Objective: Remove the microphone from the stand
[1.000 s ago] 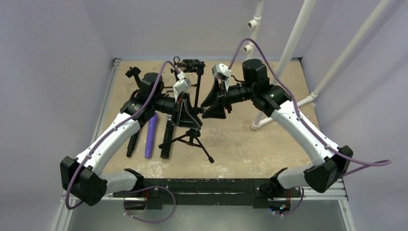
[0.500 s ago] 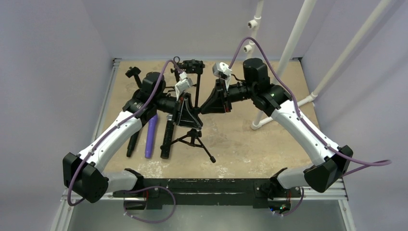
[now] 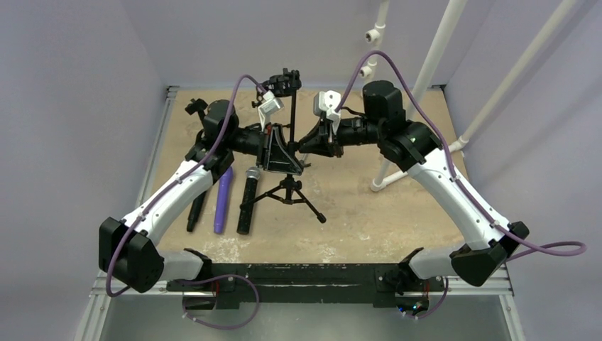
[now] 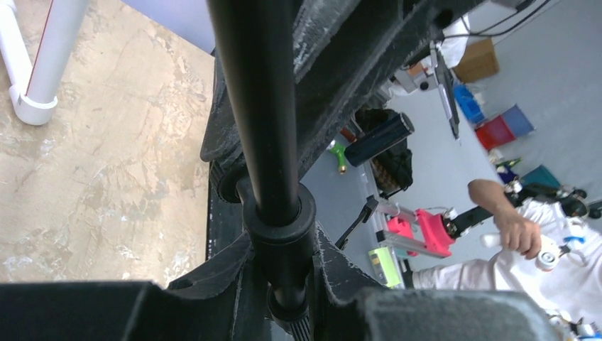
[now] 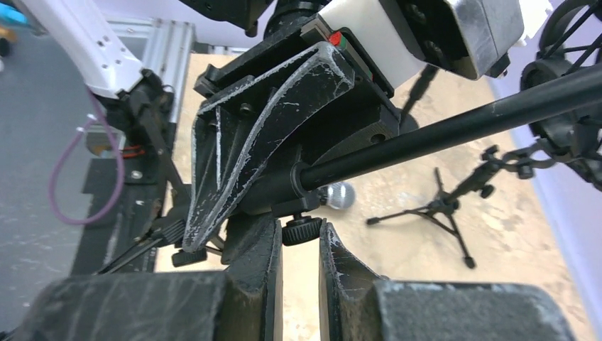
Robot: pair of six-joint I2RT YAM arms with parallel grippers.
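A black microphone stand [image 3: 289, 135] is held up in the air over mid-table, with a black clip head [image 3: 284, 80] at the top. I cannot tell whether a microphone sits in the clip. My left gripper [image 3: 282, 160] is shut on the stand's pole [image 4: 255, 106]; its fingers [image 4: 334, 270] press the collar from both sides. My right gripper [image 3: 307, 145] comes in from the right, and its fingers [image 5: 255, 263] close on a small knurled knob [image 5: 304, 229] under the pole clamp. The pole [image 5: 454, 128] runs up to the right in the right wrist view.
A black microphone with a silver head [image 3: 246, 206], a purple microphone [image 3: 223, 199] and a black handle [image 3: 195, 211] lie on the table to the left. A second small tripod stand [image 3: 196, 109] is at the back left. White pipes [image 3: 426, 78] stand at the right.
The stand has come more upright and its clip head has risen. My right gripper has risen a little at the stand and narrowed from wide open onto the knob.
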